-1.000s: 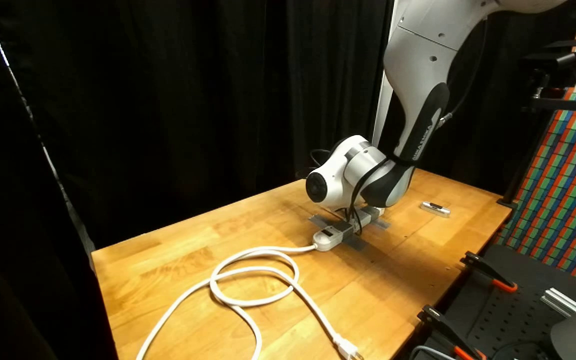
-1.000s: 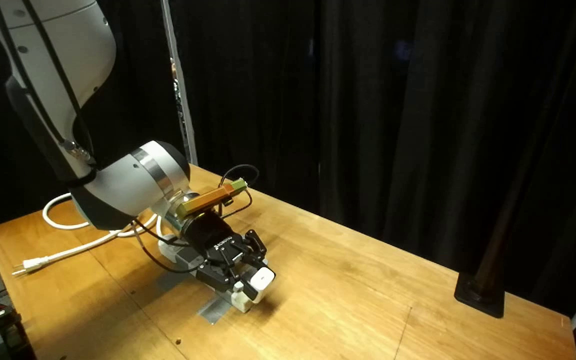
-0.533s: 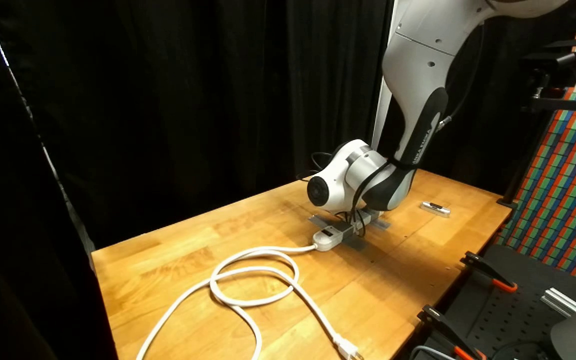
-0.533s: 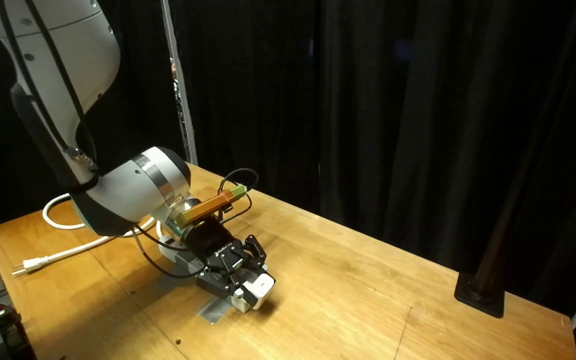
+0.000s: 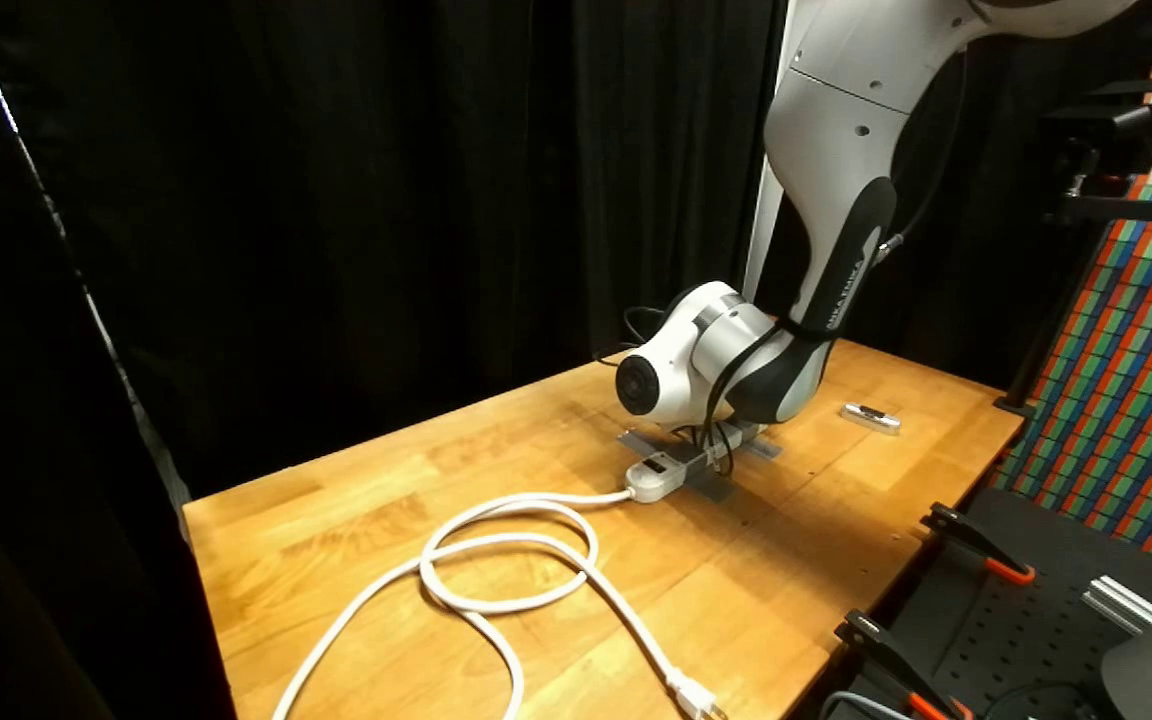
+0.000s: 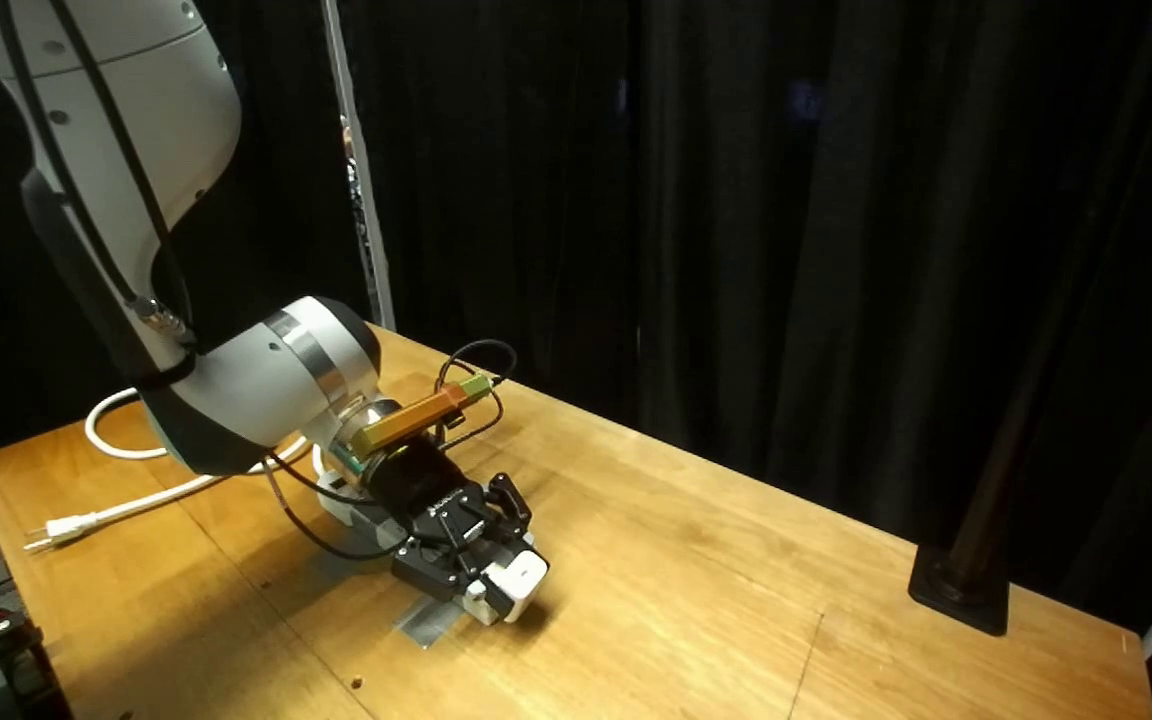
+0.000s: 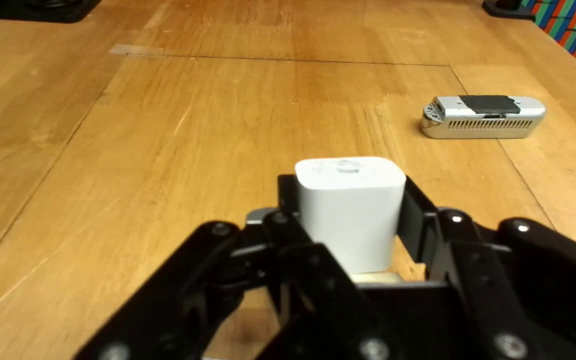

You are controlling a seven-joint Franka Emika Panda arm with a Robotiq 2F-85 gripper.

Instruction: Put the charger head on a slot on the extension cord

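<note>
The white boxy charger head [image 7: 350, 225] stands upright between the two black fingers of my gripper [image 7: 352, 207], which are closed on its sides. In an exterior view the charger head [image 6: 524, 578] sits at the far end of the power strip, low over it. Whether its prongs are in a slot is hidden. The white extension cord [image 5: 654, 480] lies on the table under my gripper, its grey socket sections mostly covered by the arm. Its near end also shows in an exterior view [image 6: 338, 500]. A pale sliver of the strip shows below the charger head in the wrist view.
The coiled white cable [image 5: 526, 604] lies on the table [image 5: 406, 560]. Grey tape [image 6: 430, 622] crosses beneath the strip. A small silver device with a dark patch [image 7: 485, 117] lies farther along the table. A dark stand base [image 6: 958, 592] stands at the table's far end.
The arm and gripper have moved down with the charger head between the fingers, bringing it closer to the strip's end. Over the last half second the motion is very small.
</note>
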